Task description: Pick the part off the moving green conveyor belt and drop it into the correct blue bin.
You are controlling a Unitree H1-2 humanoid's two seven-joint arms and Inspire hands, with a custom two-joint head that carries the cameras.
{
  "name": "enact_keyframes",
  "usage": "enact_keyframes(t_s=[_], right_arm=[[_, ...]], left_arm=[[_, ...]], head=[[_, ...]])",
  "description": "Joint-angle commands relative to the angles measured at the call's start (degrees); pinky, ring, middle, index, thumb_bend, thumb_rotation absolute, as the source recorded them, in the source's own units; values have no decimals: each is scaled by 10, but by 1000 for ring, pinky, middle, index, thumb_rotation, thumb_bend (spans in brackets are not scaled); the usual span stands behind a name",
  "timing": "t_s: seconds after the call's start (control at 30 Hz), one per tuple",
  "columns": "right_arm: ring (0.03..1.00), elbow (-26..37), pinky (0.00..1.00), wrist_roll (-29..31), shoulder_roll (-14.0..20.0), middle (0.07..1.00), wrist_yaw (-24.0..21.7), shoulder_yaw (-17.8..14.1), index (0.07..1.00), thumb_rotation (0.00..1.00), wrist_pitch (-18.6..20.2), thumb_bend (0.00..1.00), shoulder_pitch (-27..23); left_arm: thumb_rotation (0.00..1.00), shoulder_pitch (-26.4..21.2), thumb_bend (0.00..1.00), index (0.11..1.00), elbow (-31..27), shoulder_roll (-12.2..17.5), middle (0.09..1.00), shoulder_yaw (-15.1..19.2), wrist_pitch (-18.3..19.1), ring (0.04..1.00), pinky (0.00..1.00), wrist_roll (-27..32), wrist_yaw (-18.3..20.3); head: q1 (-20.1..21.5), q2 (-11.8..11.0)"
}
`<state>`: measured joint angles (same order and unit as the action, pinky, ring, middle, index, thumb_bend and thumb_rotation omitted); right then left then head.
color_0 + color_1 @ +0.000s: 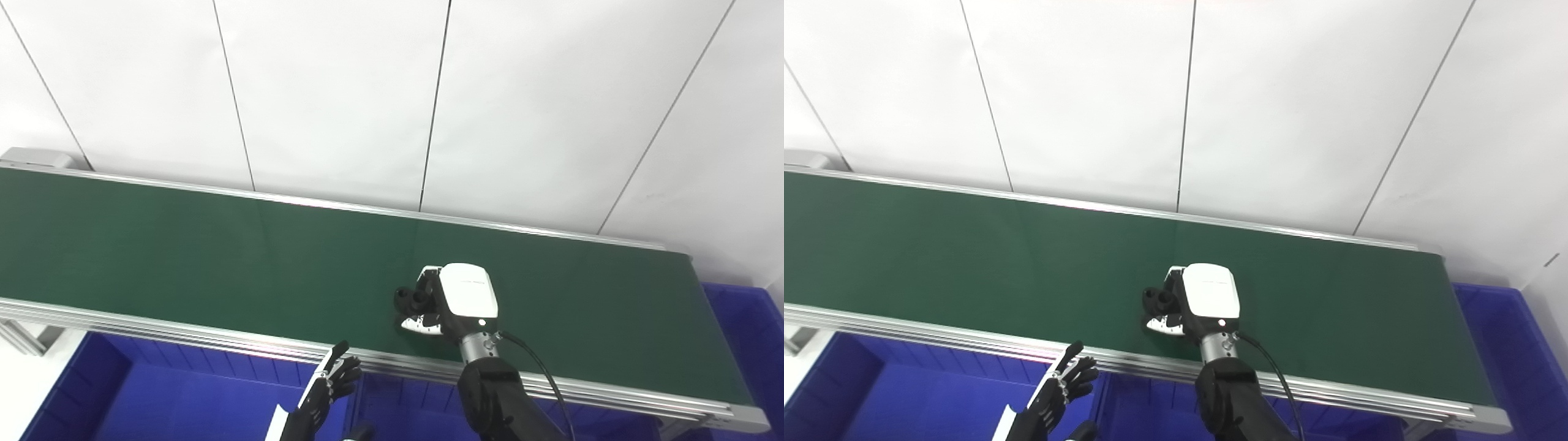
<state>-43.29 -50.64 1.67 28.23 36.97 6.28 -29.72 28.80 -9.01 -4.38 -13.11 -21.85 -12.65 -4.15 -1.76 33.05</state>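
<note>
A small black part (409, 299) sits on the green conveyor belt (184, 257), near its front edge. My right hand (456, 299), white-backed, is over the belt with its fingers curled around the part; the part also shows in the right eye view (1156, 299). Whether the part is lifted off the belt cannot be told. My left hand (327, 383) is low in front of the belt, fingers apart and empty, above a blue bin (184, 398).
Blue bins lie below the belt's front rail, one at the left, one in the middle (404, 410), and another at the far right end (750, 343). The aluminium rail (184, 334) runs along the front. A white panelled wall stands behind.
</note>
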Motion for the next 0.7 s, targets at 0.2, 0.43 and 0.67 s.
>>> enact_keyframes(t_s=[0.2,0.43,0.67], right_arm=[[211,12,192,-49,30,289,92,53,484,155,-89,501,2],[223,-1,216,-86,44,291,196,76,481,148,-152,509,-28],[219,13,238,-118,62,285,233,84,483,138,-191,524,-41]], left_arm=[[680,-2,486,940,-12,7,867,4,-11,838,805,-2,0],[682,-4,485,944,-7,10,863,4,-13,841,809,3,1],[681,-3,478,944,-7,10,856,4,-14,841,812,4,-1]], head=[[6,-2],[10,-4],[10,-4]])
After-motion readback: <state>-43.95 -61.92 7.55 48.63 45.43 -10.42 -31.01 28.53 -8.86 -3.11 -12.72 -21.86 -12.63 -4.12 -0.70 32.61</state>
